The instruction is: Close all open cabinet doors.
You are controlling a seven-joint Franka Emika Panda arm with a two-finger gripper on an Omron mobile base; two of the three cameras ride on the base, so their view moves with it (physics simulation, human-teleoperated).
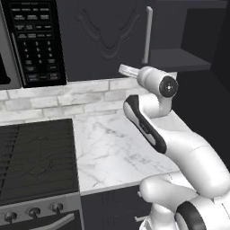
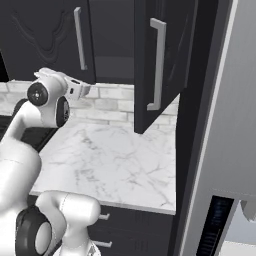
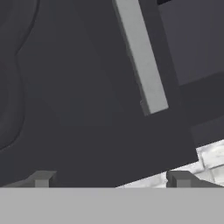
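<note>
A black cabinet door (image 2: 172,45) with a long silver handle (image 2: 158,65) stands swung open over the counter's right end. It leaves the dark cabinet shelf (image 1: 179,58) exposed. The neighbouring carved door (image 1: 103,36) to its left sits flush and closed, its handle (image 1: 148,36) at its right edge. My gripper (image 1: 123,68) hovers just below that closed door's lower right corner, in front of the backsplash. In the hand view the gripper (image 3: 109,179) is open with nothing between its fingertips (image 3: 41,177), and it faces the closed door (image 3: 78,87) and the lower end of its handle (image 3: 144,65).
A black microwave (image 1: 36,40) hangs at the left above the stove (image 1: 36,157). The white marble counter (image 1: 117,148) lies under the arm, with black drawer fronts (image 2: 130,225) below. A tall grey fridge side (image 2: 225,125) walls off the right.
</note>
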